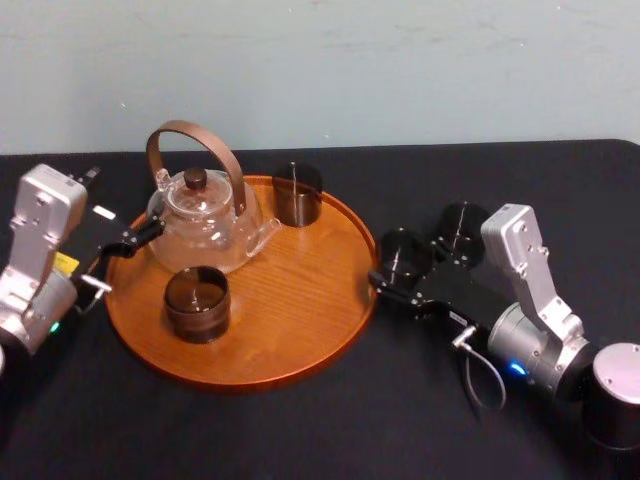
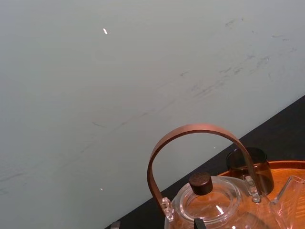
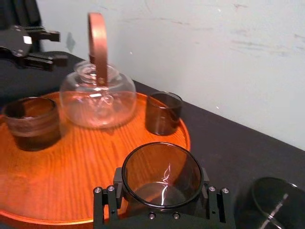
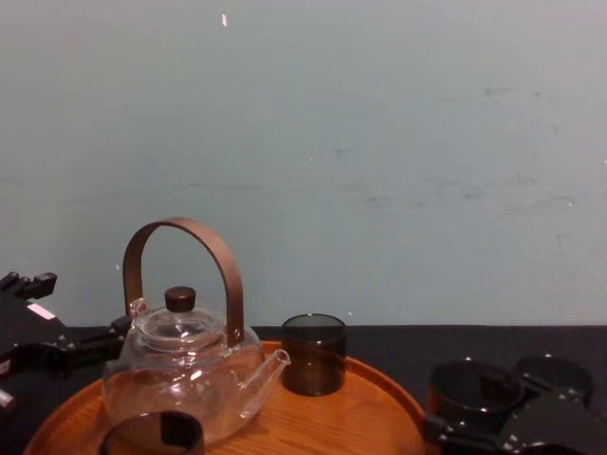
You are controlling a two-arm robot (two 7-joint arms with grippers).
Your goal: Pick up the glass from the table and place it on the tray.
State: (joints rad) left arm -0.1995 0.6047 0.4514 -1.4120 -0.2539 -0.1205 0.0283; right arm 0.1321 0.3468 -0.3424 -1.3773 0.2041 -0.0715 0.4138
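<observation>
Black counter (image 1: 300,430), pale wall (image 1: 400,70). Tray (image 1: 300,330) carries teapot (image 1: 205,220), front tumbler (image 1: 197,303), back tumbler (image 1: 298,193); spare tumbler (image 1: 463,228) at tray's 3 o'clock. Right gripper (image 1: 395,280) there clasps glass (image 1: 405,250); left gripper (image 1: 140,238) at 9 o'clock, spread, empty.

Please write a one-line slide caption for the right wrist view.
Right claw grips a smoky glass beside the wooden tray with teapot and two glasses; left claw open beyond.

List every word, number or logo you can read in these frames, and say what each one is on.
No text can be read in any view.
White label on the left gripper: too small to read.
Yellow sticker on the left arm: too small to read.
</observation>
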